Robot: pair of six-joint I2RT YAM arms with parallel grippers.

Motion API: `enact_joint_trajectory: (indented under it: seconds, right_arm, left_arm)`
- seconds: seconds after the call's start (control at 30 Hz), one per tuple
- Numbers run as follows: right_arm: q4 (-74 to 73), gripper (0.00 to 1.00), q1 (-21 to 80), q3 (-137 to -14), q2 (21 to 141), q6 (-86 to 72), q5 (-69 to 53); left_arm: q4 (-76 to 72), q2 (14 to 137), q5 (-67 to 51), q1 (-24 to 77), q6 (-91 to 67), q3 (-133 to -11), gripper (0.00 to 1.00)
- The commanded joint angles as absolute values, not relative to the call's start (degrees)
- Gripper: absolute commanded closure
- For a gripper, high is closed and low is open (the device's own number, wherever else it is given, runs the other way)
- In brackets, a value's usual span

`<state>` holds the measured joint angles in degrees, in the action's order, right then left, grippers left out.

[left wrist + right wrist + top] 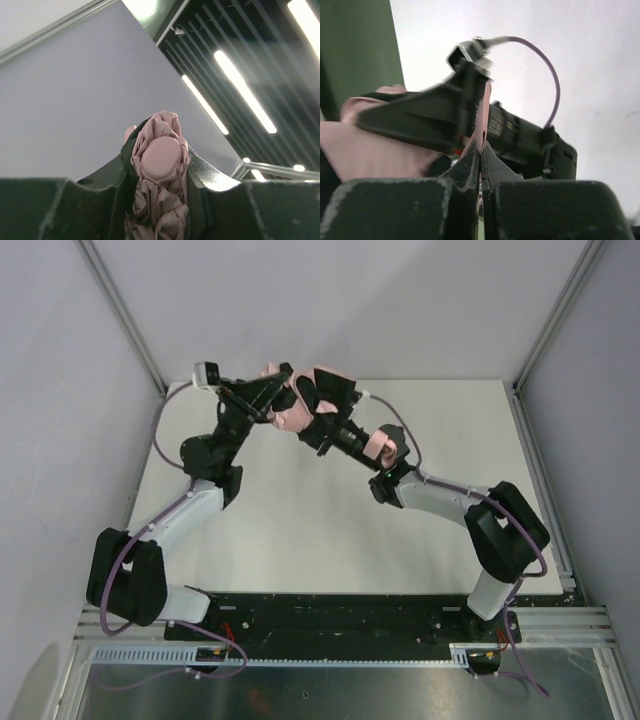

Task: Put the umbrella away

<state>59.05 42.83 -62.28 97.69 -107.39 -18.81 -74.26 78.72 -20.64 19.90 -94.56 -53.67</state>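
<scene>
We hold the umbrella (290, 418) aloft over the table's (300, 540) far edge, left gripper (159, 145) clasping its light, soft, slippery bunched fabric, best squeezed whole, while the right gripper (480, 150) is pinched tight on what seems its thin strap (485, 110).

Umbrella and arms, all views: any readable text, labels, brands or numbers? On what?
No readable text in any view.
umbrella: plain pink fabric, no print visible.
left arm: faint pale specks on the black casing, too blurred to tell whether they are text.
</scene>
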Motion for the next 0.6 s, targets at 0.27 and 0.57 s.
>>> enact_joint_trajectory:
  seconds: [0.27, 0.57]
  right_arm:
    - [38.6, 1.0, 33.9, -66.8, 82.8, -49.9, -29.2]
    - [51.8, 1.0, 33.1, -57.1, 75.9, -47.8, -30.9]
  left_arm:
    - [-75.0, 67.3, -26.7, 21.2, -100.3, -33.8, 1.0]
    - [-64.3, 63.6, -35.3, 20.9, -94.3, -24.8, 1.0]
